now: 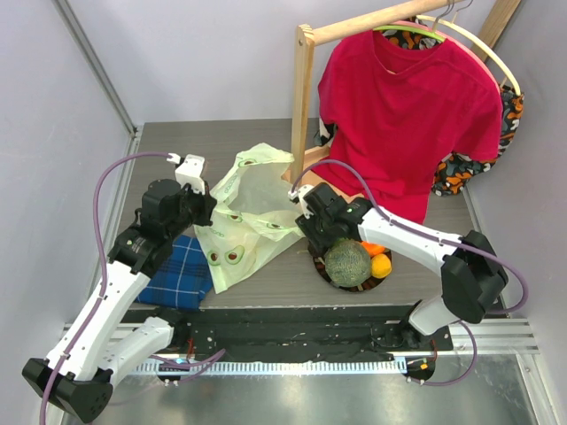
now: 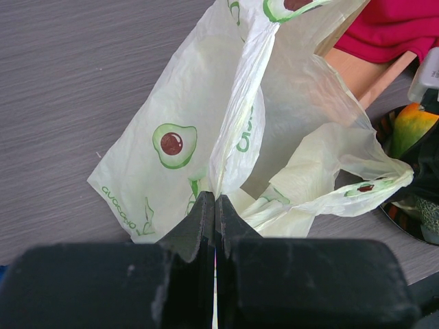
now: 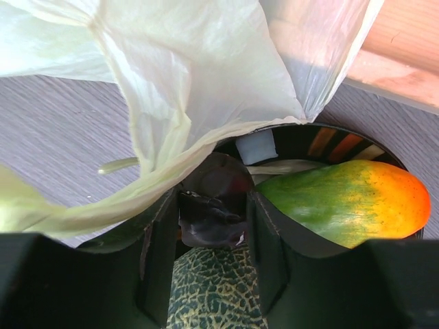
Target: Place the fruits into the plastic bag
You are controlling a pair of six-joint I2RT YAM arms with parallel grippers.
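The plastic bag [image 1: 248, 212] is held up partly open above the table, pale yellow-green with avocado prints. My left gripper [image 1: 204, 205] is shut on a fold of the bag [image 2: 226, 103], its jaws pinched together at the bag's left edge [image 2: 216, 199]. My right gripper [image 1: 313, 235] is at the left rim of the dark plate [image 1: 317, 268], its jaws closing on a dark purple piece [image 3: 209, 216]. The netted melon [image 1: 346, 261] sits just below the purple piece in the right wrist view [image 3: 216, 291]. A green-to-orange fruit [image 3: 350, 202] lies right of the fingers. Small orange fruit sits right of the melon. A bag handle [image 3: 137, 199] drapes over the left finger.
A blue plaid cloth [image 1: 182, 270] lies under the left arm. A wooden rack post [image 1: 301, 106] stands just behind the bag, with a red shirt [image 1: 407, 124] hanging over the plate's far side. The plate's patterned rim [image 3: 329, 140] shows behind the fruit.
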